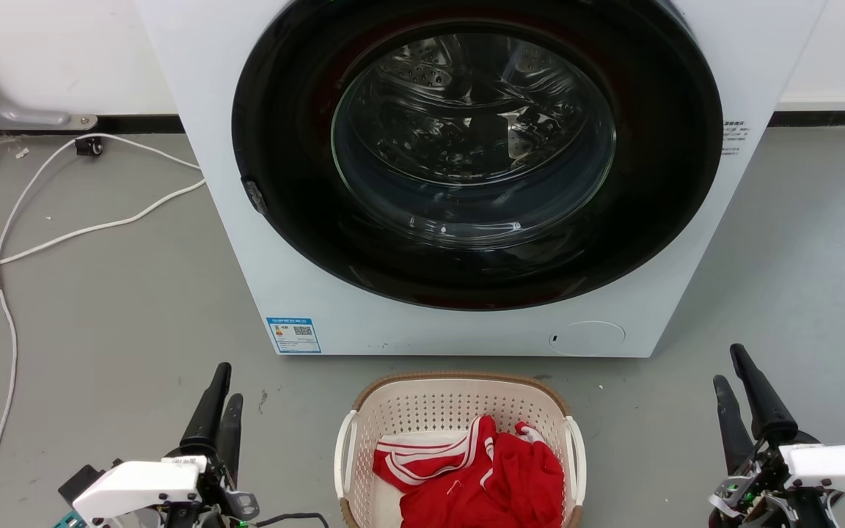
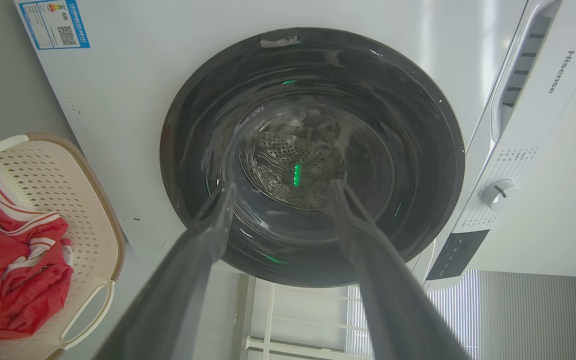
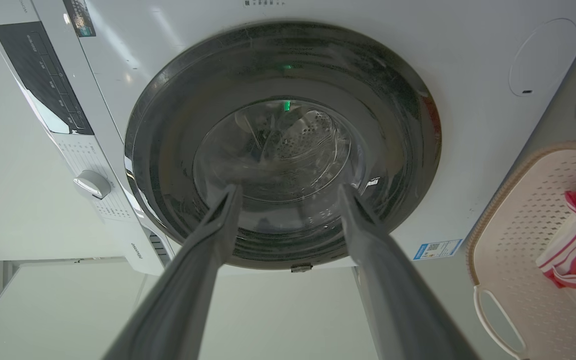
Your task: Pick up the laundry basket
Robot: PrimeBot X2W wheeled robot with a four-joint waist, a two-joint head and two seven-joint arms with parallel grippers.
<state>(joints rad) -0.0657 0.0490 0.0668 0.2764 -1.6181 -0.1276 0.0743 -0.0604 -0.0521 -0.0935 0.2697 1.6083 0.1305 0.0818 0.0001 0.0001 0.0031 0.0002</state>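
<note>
Left pincer (image 1: pixel 229 381): released, fingers parted, nothing in them. It points at the washing machine (image 1: pixel 261 293) from in front of its left front corner. Right pincer (image 1: pixel 728 363): also released and empty, and it stands in front of the machine's right front corner, slightly outside it.

The laundry basket (image 1: pixel 459 378) sits on the floor just in front of the machine, below the round door and roughly centred on it, so it lies between my two pincers. A red garment (image 1: pixel 496 477) is heaped inside.

The near end is cut off in the head view, so I cannot call its long axis. The white handles sit on its flanks. The left handle (image 1: pixel 342 455) faces my left pincer and the right handle (image 1: pixel 579 458) faces my right.

Judgement: the left pincer looks a little nearer. Each must swing inward across the machine's front to reach its own handle.
</note>
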